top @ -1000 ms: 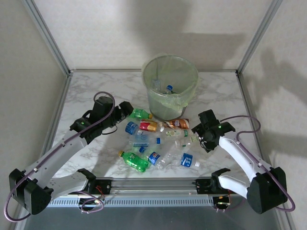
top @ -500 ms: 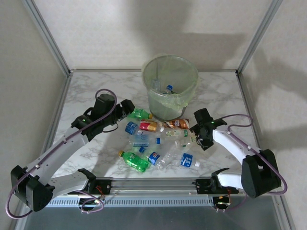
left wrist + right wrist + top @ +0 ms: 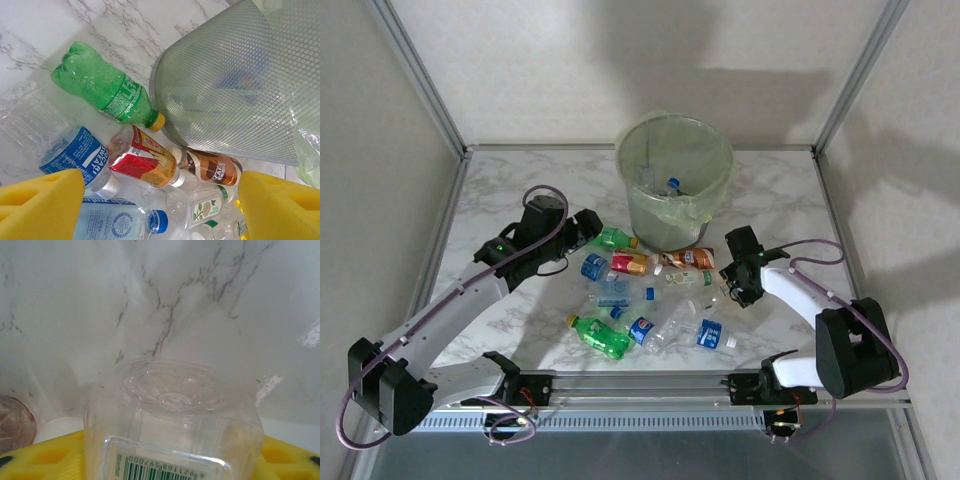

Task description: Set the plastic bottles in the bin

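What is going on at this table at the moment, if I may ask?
Two robot arms are clearing crushed plastic bottles off a marble table into the bin, where a few already lie. The right claw has a clear bottle between its fingers at the right edge of the pile, though a firm grip cannot be confirmed. The left claw hangs open over the green bottle lying against the bin. About a dozen bottles remain on the table.

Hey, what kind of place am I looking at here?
Probably a robotics lab test cell: a marble-patterned table walled by metal frame posts and plain panels, with crushed plastic bottles staged beside a bin.
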